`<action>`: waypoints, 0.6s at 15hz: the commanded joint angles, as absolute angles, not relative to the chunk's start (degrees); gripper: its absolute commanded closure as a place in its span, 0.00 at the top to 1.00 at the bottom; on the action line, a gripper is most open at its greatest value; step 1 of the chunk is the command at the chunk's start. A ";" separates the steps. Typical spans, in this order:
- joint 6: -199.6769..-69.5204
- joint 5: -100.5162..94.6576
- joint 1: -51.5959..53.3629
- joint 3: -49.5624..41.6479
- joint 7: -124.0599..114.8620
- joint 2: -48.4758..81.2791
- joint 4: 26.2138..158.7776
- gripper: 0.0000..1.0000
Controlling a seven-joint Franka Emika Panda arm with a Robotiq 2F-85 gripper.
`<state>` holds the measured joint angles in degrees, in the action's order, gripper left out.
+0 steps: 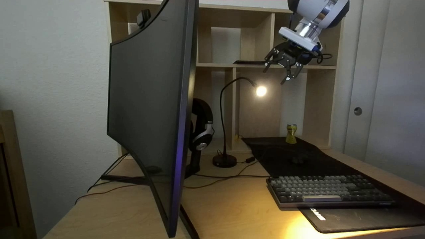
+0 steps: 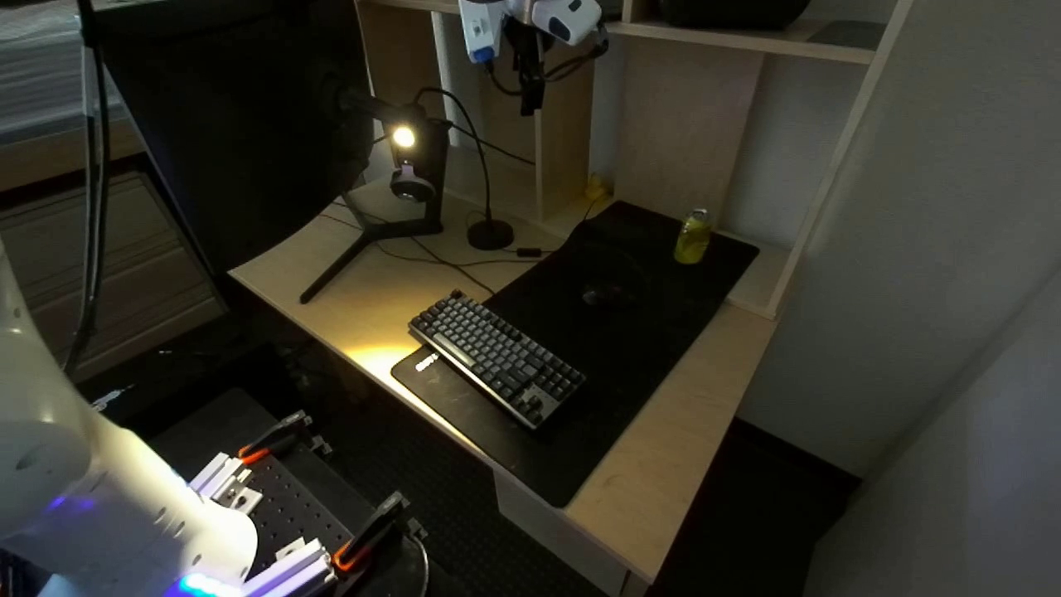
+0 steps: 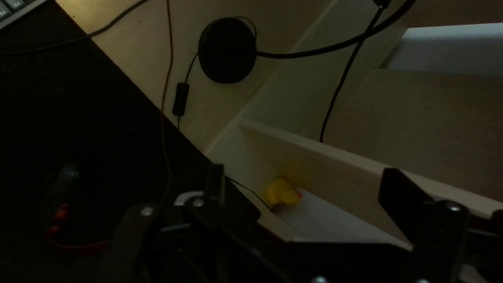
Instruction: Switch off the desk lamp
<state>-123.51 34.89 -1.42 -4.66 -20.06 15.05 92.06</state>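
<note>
The desk lamp [image 1: 224, 161] is a slim black gooseneck on a round base, and its head [image 1: 261, 91] glows warm. In an exterior view its lit head [image 2: 404, 137] hangs in front of the headphones, with the lamp base [image 2: 490, 235] on the desk. In the wrist view the lamp base [image 3: 228, 50] and part of the stem show; the head is out of view. A small black inline switch [image 3: 180, 99] lies on the lamp's cord, also visible in both exterior views [image 1: 250, 160] [image 2: 529, 252]. My gripper [image 1: 275, 76] is open and empty, high above the desk near the shelf.
A large curved monitor [image 1: 149, 99] and black headphones [image 1: 201, 126] stand beside the lamp. A keyboard [image 2: 497, 356] and yellow can [image 2: 693, 237] are on the black desk mat [image 2: 572, 464]. A yellow duck [image 3: 282, 192] sits by the shelf divider [image 3: 334, 157]. Loose cables cross the desk.
</note>
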 commanded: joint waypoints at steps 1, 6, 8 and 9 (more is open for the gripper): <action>-124.25 33.10 -1.77 -3.62 -21.63 16.68 92.24 1.00; -131.10 33.50 -0.47 -1.72 -22.17 23.38 92.57 1.00; -133.85 32.71 0.19 -1.83 -25.77 25.98 92.07 1.00; -131.95 33.31 -0.87 -1.10 -23.28 24.05 92.94 1.00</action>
